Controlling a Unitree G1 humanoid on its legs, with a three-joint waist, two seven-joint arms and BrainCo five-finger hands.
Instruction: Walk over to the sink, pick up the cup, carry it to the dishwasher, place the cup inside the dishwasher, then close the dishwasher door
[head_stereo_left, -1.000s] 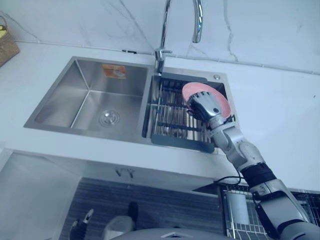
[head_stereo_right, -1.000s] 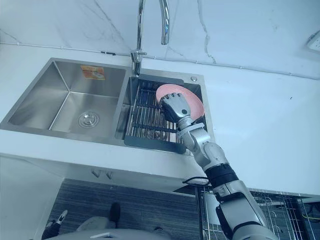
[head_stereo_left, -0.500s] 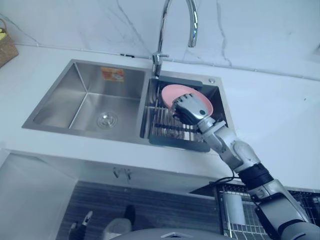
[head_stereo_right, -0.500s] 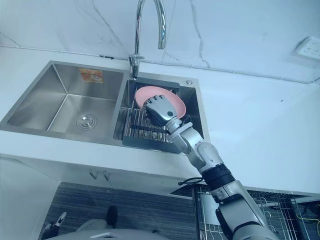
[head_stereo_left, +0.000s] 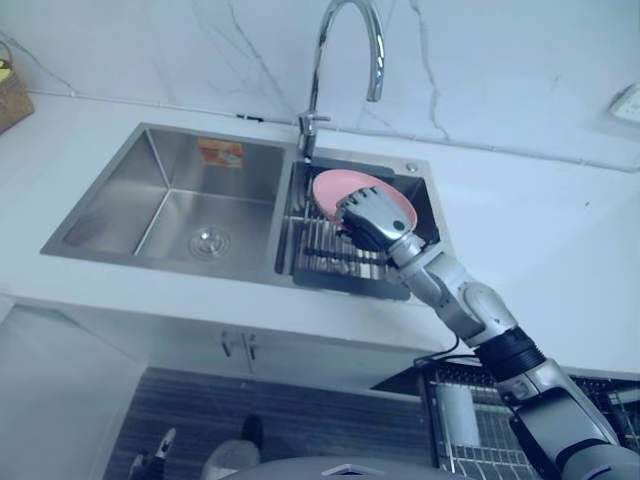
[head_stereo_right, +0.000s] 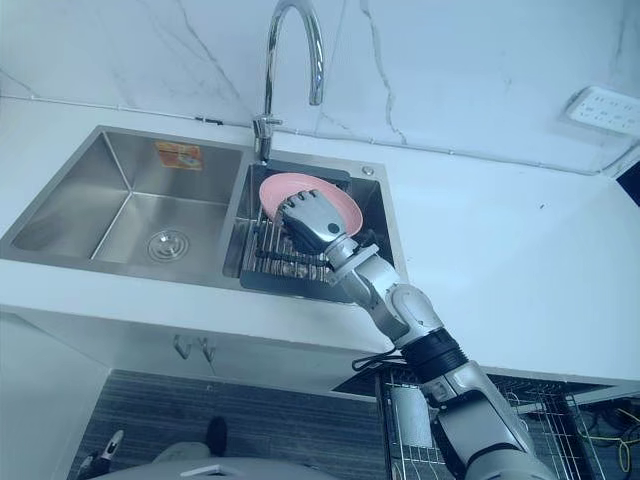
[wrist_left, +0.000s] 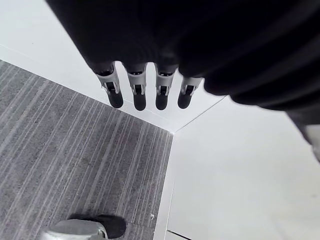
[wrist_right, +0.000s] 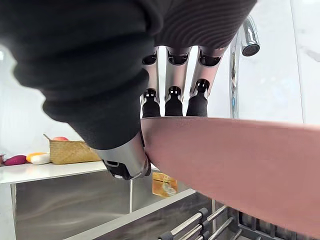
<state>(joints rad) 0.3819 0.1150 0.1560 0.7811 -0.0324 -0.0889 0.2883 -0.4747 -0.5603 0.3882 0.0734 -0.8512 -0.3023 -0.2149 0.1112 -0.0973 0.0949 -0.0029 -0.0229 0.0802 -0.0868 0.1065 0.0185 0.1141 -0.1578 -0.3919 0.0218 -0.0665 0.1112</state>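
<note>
Pink bowl (head_stereo_left: 333, 187) moved twd faucet (head_stereo_left: 306, 125), right robot hand (head_stereo_left: 372, 218) pinching its rim over sink rack (head_stereo_left: 320, 256), left robot hand (wrist_left: 139, 90) relaxed

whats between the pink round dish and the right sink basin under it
A dark wire rack, seen in both eye views; the right hand grips the pink round dish over it.

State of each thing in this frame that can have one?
Bowl: pink, tilted, gripped over the sink rack.
Right hand: shut on bowl.
Left hand: open, idle above the floor.
Faucet: no water running.
Dishwasher rack: pulled out.
</note>
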